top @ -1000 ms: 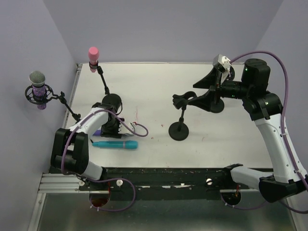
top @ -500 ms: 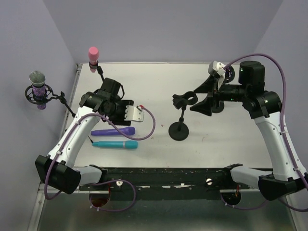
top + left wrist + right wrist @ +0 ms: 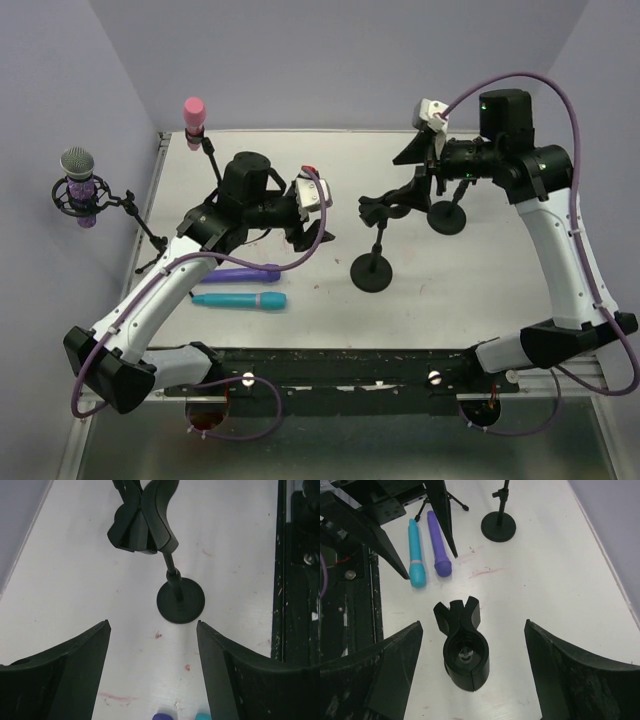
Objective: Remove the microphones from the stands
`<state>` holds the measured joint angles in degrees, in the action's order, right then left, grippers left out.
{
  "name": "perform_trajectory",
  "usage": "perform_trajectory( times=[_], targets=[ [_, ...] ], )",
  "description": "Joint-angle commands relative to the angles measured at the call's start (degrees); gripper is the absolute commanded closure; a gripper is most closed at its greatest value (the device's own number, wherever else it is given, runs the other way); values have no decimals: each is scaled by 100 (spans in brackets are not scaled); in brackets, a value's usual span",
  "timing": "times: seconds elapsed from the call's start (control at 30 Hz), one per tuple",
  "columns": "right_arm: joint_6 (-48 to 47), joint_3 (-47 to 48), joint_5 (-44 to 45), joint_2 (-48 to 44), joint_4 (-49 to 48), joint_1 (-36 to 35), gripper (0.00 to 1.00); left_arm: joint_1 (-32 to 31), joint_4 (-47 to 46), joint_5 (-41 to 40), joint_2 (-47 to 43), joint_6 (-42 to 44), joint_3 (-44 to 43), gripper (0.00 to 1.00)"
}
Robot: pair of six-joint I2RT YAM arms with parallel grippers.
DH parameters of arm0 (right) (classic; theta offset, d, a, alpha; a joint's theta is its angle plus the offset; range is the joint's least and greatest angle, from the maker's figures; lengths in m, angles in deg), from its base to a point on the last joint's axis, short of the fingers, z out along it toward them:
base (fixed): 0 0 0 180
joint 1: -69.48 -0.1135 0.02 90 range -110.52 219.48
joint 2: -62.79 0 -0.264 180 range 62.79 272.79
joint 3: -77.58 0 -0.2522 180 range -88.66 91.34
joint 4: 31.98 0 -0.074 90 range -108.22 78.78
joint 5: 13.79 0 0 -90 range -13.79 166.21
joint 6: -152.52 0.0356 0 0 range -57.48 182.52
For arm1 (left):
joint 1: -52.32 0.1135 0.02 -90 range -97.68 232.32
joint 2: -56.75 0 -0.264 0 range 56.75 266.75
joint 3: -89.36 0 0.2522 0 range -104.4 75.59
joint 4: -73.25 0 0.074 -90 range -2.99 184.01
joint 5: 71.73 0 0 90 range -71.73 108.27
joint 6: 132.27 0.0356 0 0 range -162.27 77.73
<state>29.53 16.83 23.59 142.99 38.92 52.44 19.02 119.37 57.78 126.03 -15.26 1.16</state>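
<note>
A purple microphone [image 3: 240, 272] and a teal microphone [image 3: 240, 299] lie side by side on the white table, left of centre. In the middle stands an empty black stand [image 3: 372, 270] with a bare clip [image 3: 465, 645]. My right gripper [image 3: 473, 625] hangs open just above that clip and touches nothing. My left gripper [image 3: 312, 232] is open and empty, raised between the lying microphones and the stand. At the far left, a pink microphone [image 3: 194, 110] and a grey-headed microphone [image 3: 78, 175] sit on their stands.
A second round black base [image 3: 447, 216] sits under the right arm. The tripod legs [image 3: 150, 238] of the left stands reach onto the table's left edge. A black rail [image 3: 350, 365] runs along the near edge. The walls are lilac.
My left gripper has lifted off the purple microphone, leaving it on the table, and swung right toward the empty stand, opening wider. My right arm has shifted left over the clip.
</note>
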Motion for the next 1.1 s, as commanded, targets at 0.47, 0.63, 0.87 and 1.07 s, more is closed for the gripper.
perform_trajectory(
  times=[0.47, 0.63, 0.87, 1.07],
  targets=[
    [-964, 1473, 3661, 1480, 2195, -2312, 18, -71, -1882, 84, -441, -1989, 1150, 22],
    [-682, 1790, 4031, 1683, 2415, -2357, 24, -63, -2163, 162, -503, -1997, 1492, 22],
    [-542, 1958, 4558, 1674, 2406, -2357, 20, -89, -2770, 391, -126, -1980, 1687, 23],
    [-507, 1203, 4655, 1402, 2424, -2357, 27, -80, -3444, 663, 270, -1848, 1809, 23]
  ],
)
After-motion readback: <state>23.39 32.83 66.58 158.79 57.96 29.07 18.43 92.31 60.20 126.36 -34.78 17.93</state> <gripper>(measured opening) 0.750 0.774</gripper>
